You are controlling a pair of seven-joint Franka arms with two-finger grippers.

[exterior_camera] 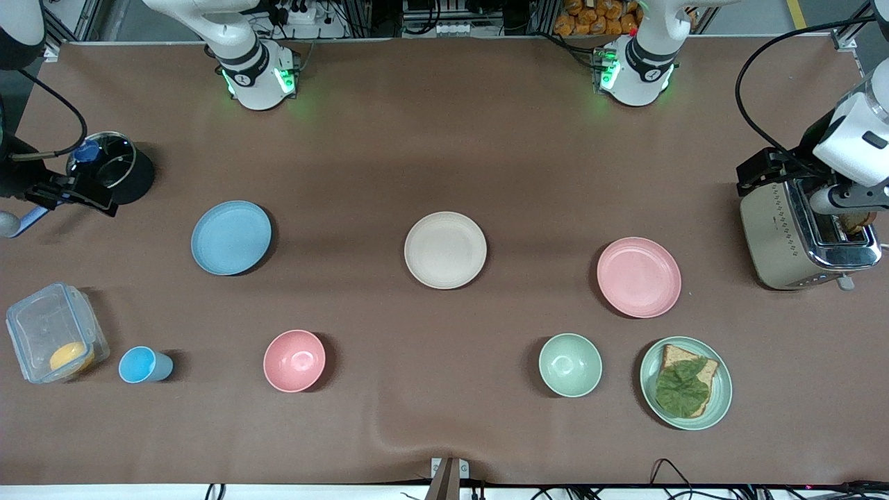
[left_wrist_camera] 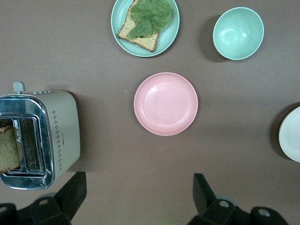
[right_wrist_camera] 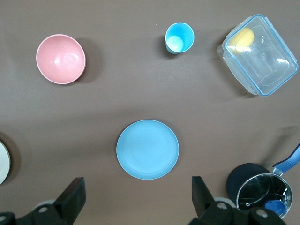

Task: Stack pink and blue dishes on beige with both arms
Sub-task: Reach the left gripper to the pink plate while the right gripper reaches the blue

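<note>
Pink plate: flat on the table toward the left arm's end, bare, between toaster and beige plate; also in the left wrist view.
Blue plate: flat on the table toward the right arm's end, bare; also in the right wrist view.
Beige plate: flat at mid-table between the other two plates, well apart from both, nothing on it.
Left gripper: up in the air over bare table just beside the pink plate, fingers spread wide, holding nothing.
Right gripper: up in the air over bare table just beside the blue plate, fingers spread wide, holding nothing.
Toaster: at the left arm's end, bread in a slot.
Green plate: nearer the camera than the pink plate, carrying bread topped with a leaf.
Green bowl: beside the green plate.
Pink bowl: nearer the camera than the blue plate.
Blue cup: between pink bowl and clear box.
Clear box: at the right arm's end, something yellow inside.
Pot: at the right arm's end.
</note>
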